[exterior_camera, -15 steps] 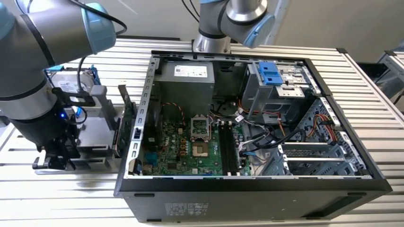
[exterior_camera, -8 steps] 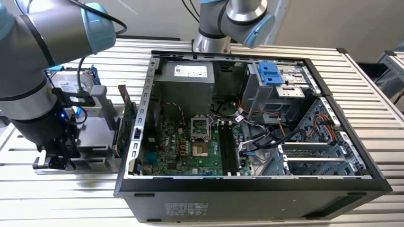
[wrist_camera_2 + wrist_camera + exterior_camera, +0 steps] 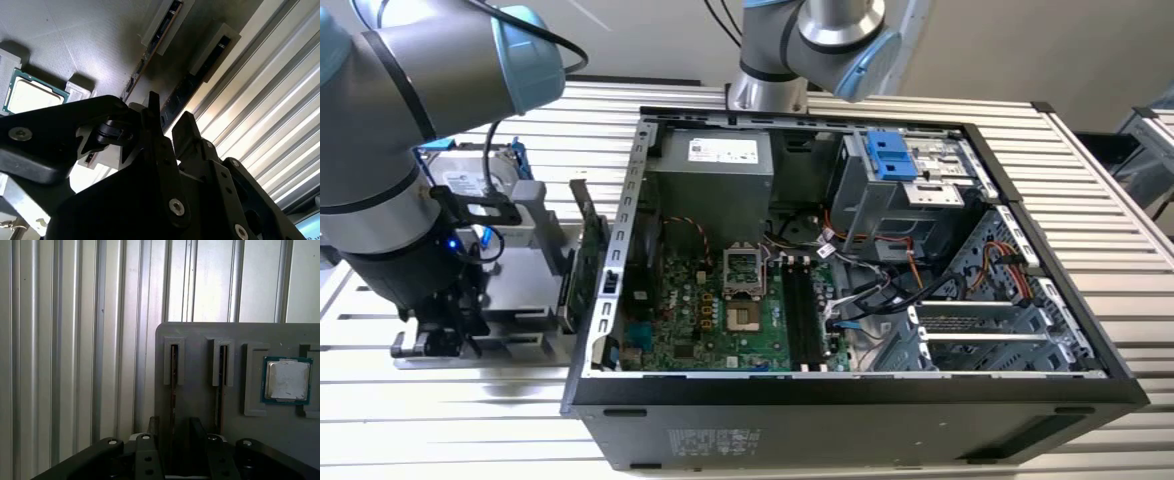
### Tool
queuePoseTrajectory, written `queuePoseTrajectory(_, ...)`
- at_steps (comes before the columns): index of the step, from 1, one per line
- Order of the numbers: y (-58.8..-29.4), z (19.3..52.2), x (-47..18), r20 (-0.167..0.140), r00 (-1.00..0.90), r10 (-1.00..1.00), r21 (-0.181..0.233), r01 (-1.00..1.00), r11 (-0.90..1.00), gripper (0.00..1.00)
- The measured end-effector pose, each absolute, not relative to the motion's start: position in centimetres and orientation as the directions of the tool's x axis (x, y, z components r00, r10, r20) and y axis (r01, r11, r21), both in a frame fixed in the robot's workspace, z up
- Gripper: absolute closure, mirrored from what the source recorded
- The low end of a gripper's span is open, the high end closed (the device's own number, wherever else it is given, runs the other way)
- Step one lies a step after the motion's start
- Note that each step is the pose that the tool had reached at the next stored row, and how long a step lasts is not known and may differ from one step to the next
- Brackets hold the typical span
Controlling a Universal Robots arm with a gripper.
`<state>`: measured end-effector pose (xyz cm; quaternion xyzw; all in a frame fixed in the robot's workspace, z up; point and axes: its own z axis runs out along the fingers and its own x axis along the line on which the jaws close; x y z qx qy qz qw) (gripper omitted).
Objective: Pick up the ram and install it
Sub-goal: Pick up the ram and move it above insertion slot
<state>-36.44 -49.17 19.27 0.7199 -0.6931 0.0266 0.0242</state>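
Two rams stand on edge in the slots of a grey holder plate (image 3: 200, 340). One ram (image 3: 173, 385) (image 3: 200, 75) sits nearest the plate's edge, and the other ram (image 3: 220, 385) (image 3: 155, 45) is beside it. My gripper (image 3: 173, 422) (image 3: 170, 112) is open and straddles the ram nearest the edge, one finger on each side, with a gap to each finger. In the exterior view the gripper (image 3: 440, 335) is low over the holder plate, at that view's left of the open computer case (image 3: 854, 390). The motherboard's long black memory slots (image 3: 807, 310) lie inside the case.
A processor chip (image 3: 286, 380) (image 3: 32, 95) rests in a pocket of the holder plate. A silver hard drive with blue rails (image 3: 480, 180) and an upright green expansion card (image 3: 587, 250) stand between my arm and the case wall. A ribbed metal table (image 3: 1107, 200) carries everything.
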Motion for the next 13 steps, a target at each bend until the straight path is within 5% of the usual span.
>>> queuePoseTrajectory(13, -49.18, 19.27, -36.43, 0.071, 0.038, -0.997, -0.002, -0.999, -0.038, 1.00)
